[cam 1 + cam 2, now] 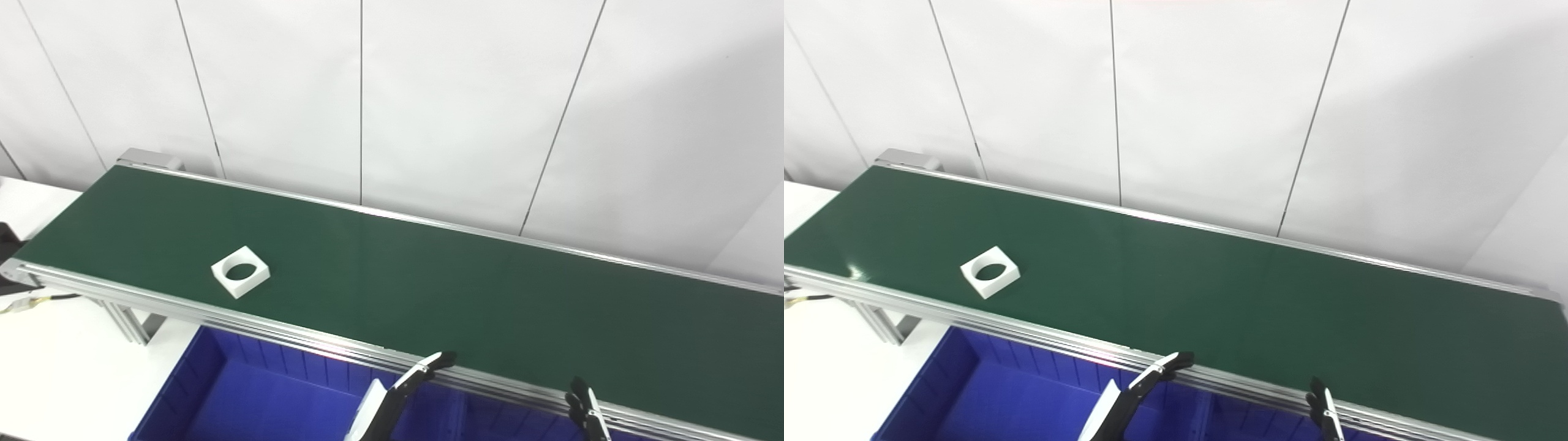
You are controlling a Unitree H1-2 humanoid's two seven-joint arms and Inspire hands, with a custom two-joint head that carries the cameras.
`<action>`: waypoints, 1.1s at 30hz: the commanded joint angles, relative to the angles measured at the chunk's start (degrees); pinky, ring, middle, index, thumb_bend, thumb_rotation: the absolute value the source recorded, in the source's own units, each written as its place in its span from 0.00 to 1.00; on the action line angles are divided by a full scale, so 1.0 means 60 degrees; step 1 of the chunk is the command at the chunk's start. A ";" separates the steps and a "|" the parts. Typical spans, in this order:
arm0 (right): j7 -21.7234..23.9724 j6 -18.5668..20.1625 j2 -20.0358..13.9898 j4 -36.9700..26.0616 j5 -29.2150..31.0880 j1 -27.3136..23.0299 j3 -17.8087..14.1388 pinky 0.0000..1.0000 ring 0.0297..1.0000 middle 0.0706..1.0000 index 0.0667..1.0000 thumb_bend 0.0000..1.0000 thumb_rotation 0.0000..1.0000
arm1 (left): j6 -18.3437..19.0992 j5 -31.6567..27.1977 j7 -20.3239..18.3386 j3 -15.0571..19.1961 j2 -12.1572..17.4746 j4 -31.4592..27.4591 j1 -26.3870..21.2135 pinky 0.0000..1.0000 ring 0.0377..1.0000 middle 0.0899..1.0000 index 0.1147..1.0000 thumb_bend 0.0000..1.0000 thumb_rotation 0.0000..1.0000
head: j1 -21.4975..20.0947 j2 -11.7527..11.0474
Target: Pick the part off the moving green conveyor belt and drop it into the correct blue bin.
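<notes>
Poking up from the bottom edge, the left hand and the right hand show only dark fingertips at the near rail of the conveyor, so I cannot tell whether either is spread or closed; neither holds anything that shows. Just below and to the left of the left hand lies the blue bin, its ribbed inner wall in view and its near side cropped; how many bins there are, and which is the correct one, cannot be told. Beyond the hands runs the green conveyor belt, and the part, a white square block with a round hole, lies flat on it, well away to the left of both hands. Since the belt moves, a late reach could close behind the block, or nudge it askew against the rail.
</notes>
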 commanded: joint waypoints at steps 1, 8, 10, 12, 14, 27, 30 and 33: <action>0.0048 -0.0505 -0.0123 -0.0173 0.0027 -0.0169 -0.0070 0.94 0.96 0.98 1.00 1.00 1.00 | -0.0352 0.0467 0.0022 0.0101 -0.0196 -0.0418 -0.0226 0.85 0.87 0.85 0.85 0.94 0.91 | 0.0097 -0.0008; 0.0053 -0.0505 -0.0181 -0.0101 -0.0004 -0.0264 -0.0008 0.95 0.96 0.99 1.00 1.00 1.00 | -0.0343 0.1096 -0.0369 0.0661 -0.0416 -0.1093 -0.0281 0.84 0.85 0.85 0.84 0.98 0.87 | 0.0238 0.0013; 0.0001 -0.0505 -0.0176 -0.0121 -0.0057 -0.0280 0.0044 0.95 0.96 0.98 1.00 1.00 1.00 | -0.0346 0.1121 -0.0485 0.0843 -0.0452 -0.1290 -0.0285 0.84 0.85 0.85 0.84 0.98 0.86 | 0.0118 0.0078; 0.0002 -0.0505 -0.0138 -0.0145 -0.0047 -0.0286 0.0069 0.95 0.96 0.99 1.00 1.00 1.00 | -0.0347 0.0935 -0.0663 0.0993 -0.0440 -0.1491 -0.0309 0.84 0.85 0.85 0.84 0.97 0.84 | 0.0024 0.0134; -0.0018 -0.0505 -0.0087 -0.0164 -0.0042 -0.0281 0.0081 0.94 0.96 0.98 1.00 1.00 1.00 | -0.0346 0.0729 -0.0871 0.1187 -0.0455 -0.1682 -0.0322 0.86 0.87 0.86 0.86 0.95 0.76 | -0.0040 0.0164; 0.0262 -0.0505 0.0181 -0.0343 0.0093 -0.0164 0.0000 0.96 0.96 0.99 1.00 1.00 1.00 | 0.0081 0.1723 -0.1436 0.3048 -0.0968 -0.2947 -0.0448 0.92 0.88 0.84 0.86 0.91 0.43 | -0.0202 0.0252; 0.0382 -0.0505 0.0232 -0.0363 0.0181 -0.0149 -0.0019 0.96 0.97 0.99 1.00 1.00 1.00 | 0.0308 0.2087 -0.1483 0.3502 -0.1009 -0.3162 -0.0691 0.90 0.87 0.82 0.85 0.93 0.37 | -0.0235 0.0252; 0.0447 -0.0505 0.0302 -0.0390 0.0198 -0.0129 -0.0045 0.97 0.97 0.99 1.00 1.00 1.00 | 0.0632 0.2196 -0.1636 0.3951 -0.0961 -0.3330 -0.0987 0.89 0.88 0.84 0.85 0.94 0.36 | -0.0280 0.0233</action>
